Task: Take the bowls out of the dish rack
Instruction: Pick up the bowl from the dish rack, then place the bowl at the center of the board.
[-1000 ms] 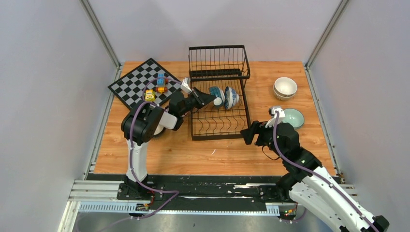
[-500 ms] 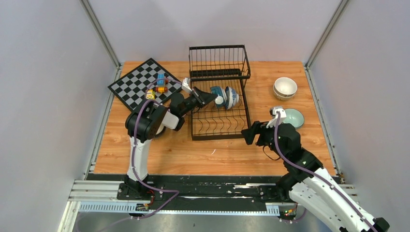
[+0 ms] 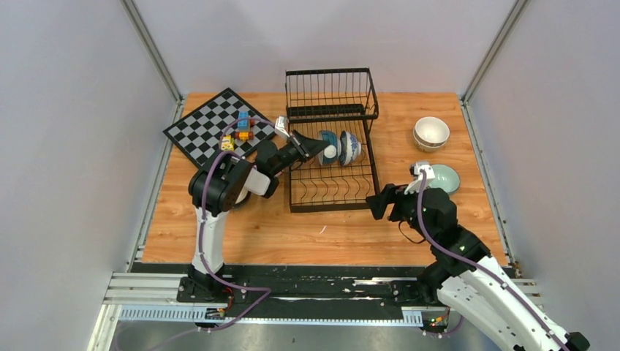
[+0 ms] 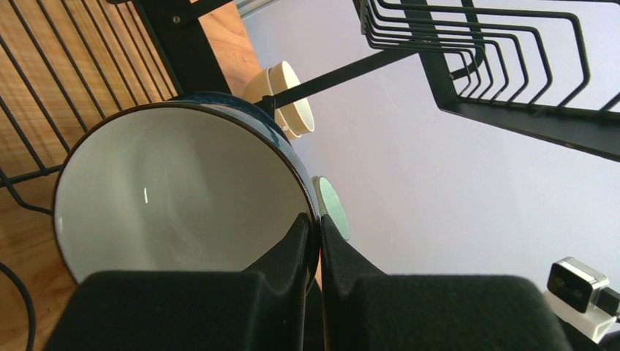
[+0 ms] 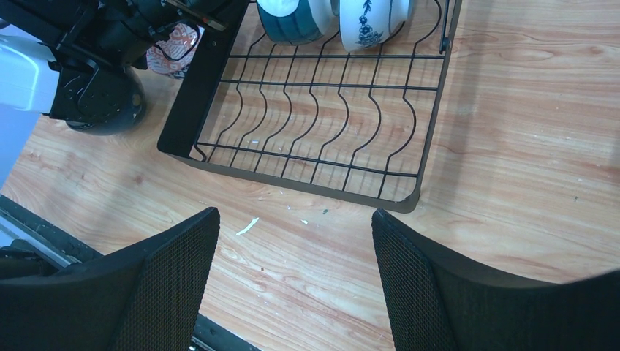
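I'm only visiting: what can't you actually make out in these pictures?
Right wrist view: teal bowl and blue-white bowl in the dish rack, cut off by the top edge.
Right wrist view: red-patterned bowl, mostly hidden behind the left arm.
Top view: mint bowl, near side covered by the right arm.
Top view: cream bowls, the lower one mostly hidden by the upper.
Top view: toy blocks, too small to identify.

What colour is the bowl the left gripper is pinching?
The bowl is dark teal outside and white inside, best seen in the left wrist view.
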Robot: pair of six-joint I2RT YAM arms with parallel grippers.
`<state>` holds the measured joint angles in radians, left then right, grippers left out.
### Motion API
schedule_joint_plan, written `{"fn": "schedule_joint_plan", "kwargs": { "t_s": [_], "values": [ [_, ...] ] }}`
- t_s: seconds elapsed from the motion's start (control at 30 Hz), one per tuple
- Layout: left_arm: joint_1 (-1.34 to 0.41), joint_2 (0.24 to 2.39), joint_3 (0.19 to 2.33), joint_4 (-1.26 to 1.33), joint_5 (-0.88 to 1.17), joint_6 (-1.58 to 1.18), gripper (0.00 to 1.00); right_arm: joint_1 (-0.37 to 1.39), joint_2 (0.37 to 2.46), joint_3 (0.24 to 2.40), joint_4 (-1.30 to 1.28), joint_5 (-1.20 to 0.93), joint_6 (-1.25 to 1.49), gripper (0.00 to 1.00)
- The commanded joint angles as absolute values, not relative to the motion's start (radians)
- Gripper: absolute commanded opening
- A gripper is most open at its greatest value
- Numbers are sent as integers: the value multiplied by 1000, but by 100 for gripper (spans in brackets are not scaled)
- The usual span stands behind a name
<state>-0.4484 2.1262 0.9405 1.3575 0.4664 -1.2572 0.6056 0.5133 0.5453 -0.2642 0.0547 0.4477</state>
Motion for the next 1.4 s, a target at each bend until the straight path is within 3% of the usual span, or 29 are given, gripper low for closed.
{"fn": "schedule_joint_plan", "kwargs": {
  "t_s": [0.0,0.5,0.9,1.17,1.37],
  "values": [
    [-462,2051,928,1463,502,-1232,0,588,494,539,-296,72,438,80],
    [-463,1936,803,1538,522,-1291,0,588,457,568,-345,87,417,79],
    [-470,1704,598,1473,564,-1271,0,587,429,610,-383,73,378,79],
    [-527,1402,558,1039,569,-1046,0,587,429,667,-413,51,356,80],
    [-642,1115,686,301,429,-593,0,587,456,746,-472,17,319,79]
  ]
}}
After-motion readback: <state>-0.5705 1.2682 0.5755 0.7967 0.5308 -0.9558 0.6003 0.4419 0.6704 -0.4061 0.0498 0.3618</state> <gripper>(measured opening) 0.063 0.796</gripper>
